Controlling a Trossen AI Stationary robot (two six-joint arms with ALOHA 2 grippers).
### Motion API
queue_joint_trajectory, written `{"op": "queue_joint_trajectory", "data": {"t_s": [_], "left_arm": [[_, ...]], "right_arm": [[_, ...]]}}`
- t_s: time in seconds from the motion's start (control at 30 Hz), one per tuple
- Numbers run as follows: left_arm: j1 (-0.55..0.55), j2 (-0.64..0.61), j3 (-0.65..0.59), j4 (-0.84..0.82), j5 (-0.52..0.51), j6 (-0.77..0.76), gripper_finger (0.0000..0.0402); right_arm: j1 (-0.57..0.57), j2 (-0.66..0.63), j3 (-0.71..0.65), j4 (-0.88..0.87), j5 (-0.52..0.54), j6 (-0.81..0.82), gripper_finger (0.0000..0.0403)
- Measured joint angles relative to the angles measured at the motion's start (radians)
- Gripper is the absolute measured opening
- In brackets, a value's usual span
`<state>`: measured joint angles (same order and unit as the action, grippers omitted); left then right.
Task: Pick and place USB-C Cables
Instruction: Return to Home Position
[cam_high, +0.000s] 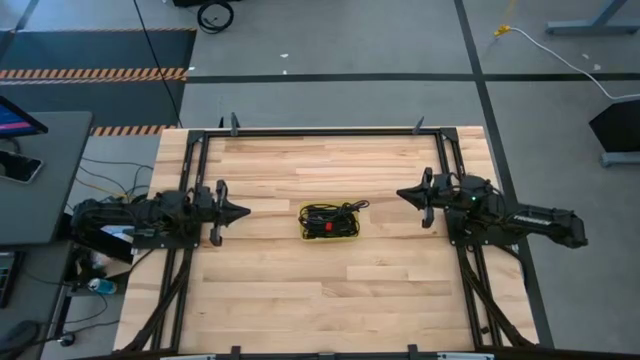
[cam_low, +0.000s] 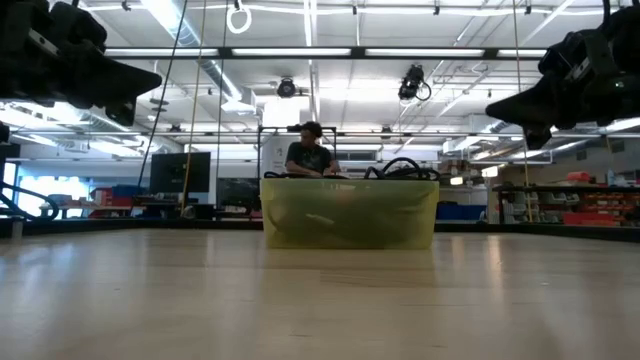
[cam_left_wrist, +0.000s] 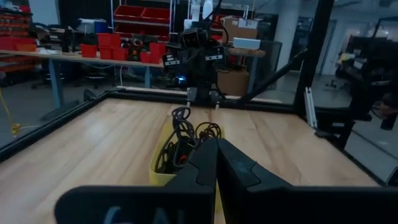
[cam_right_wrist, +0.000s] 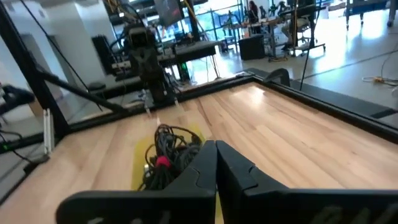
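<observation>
looking across the table (cam_high: 300, 310), i'd say the job is only starting: the usb-c cables (cam_high: 325, 220) lie in a tangled black heap, a bit of red showing, inside the yellow bin (cam_high: 354, 236) at the middle of the wood. i see no loose cable elsewhere on the boards. the left gripper (cam_high: 240, 212) hangs well to the left of the bin, fingers pressed together, holding nothing. the right gripper (cam_high: 404, 193) hangs well to the right, likewise closed and empty. both are raised clear of the tabletop and point toward the bin. what's left, by my reckoning, is the picking and placing itself.
</observation>
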<state>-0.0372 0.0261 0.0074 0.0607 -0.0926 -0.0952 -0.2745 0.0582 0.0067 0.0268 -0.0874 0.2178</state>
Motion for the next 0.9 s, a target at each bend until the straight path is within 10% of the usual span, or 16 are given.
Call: {"op": "queue_joint_trajectory", "data": {"t_s": [0.9], "left_arm": [[0.001, 0.046, 0.0, -0.019, 0.003, -0.037, 0.0021]], "right_arm": [[0.0, 0.145, 0.0, 0.181, -0.118, -0.012, 0.003]]}}
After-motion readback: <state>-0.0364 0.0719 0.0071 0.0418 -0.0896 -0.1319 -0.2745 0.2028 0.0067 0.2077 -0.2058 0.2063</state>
